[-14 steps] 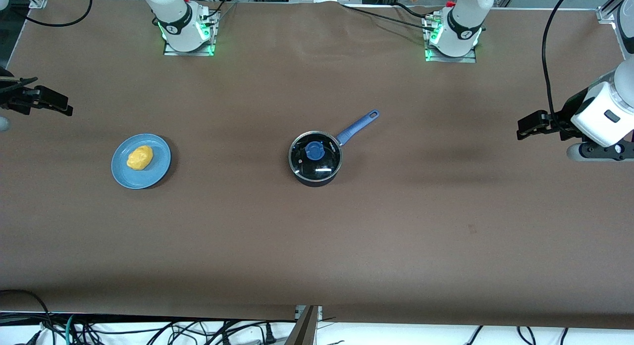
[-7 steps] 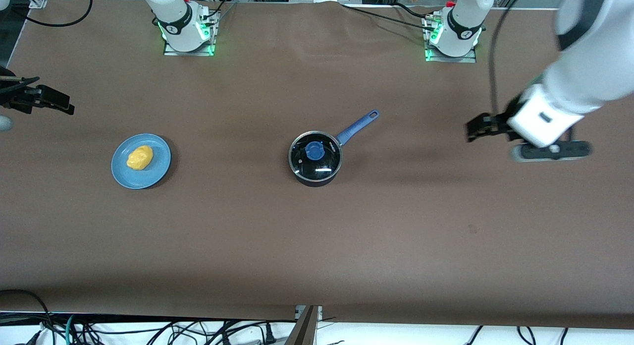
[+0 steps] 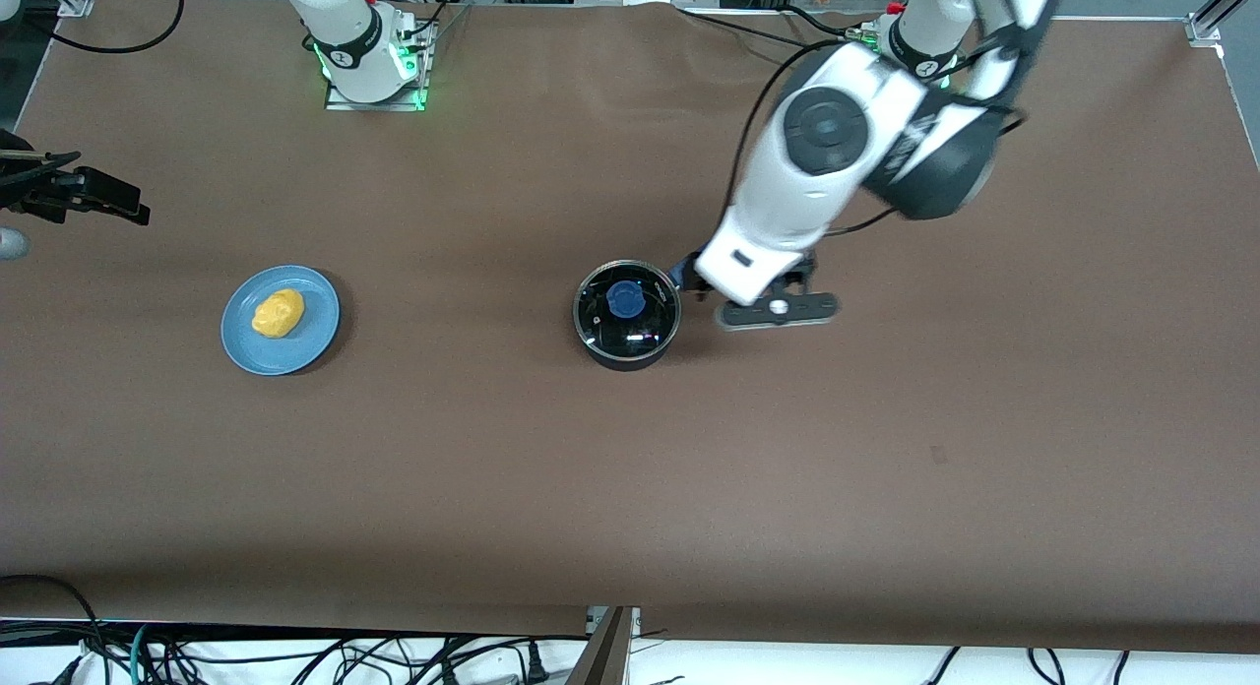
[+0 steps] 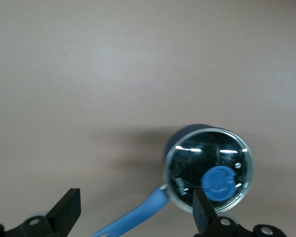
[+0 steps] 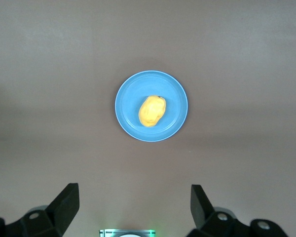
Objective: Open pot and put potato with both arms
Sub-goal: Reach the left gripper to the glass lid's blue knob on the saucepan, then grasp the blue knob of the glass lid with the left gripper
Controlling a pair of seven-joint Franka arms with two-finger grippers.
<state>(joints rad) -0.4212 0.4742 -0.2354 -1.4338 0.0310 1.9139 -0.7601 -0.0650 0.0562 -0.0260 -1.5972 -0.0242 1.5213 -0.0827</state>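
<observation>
The pot (image 3: 627, 316) sits mid-counter (image 3: 630, 468), its lid (image 4: 208, 169) on. My left tool (image 4: 133, 212) hangs over the pot's blue handle (image 4: 138, 217), fingers spread wide, gripping nothing. The potato (image 3: 278, 312) lies on a blue plate (image 3: 305, 342) toward the right arm's end. My right tool (image 5: 133, 207) waits above it, also released.

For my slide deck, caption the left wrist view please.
Open left gripper above the lidded pot, straddling its blue handle.

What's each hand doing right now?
Left hand: open, empty, over the pot's handle.
Right hand: open, empty, waiting.
</observation>
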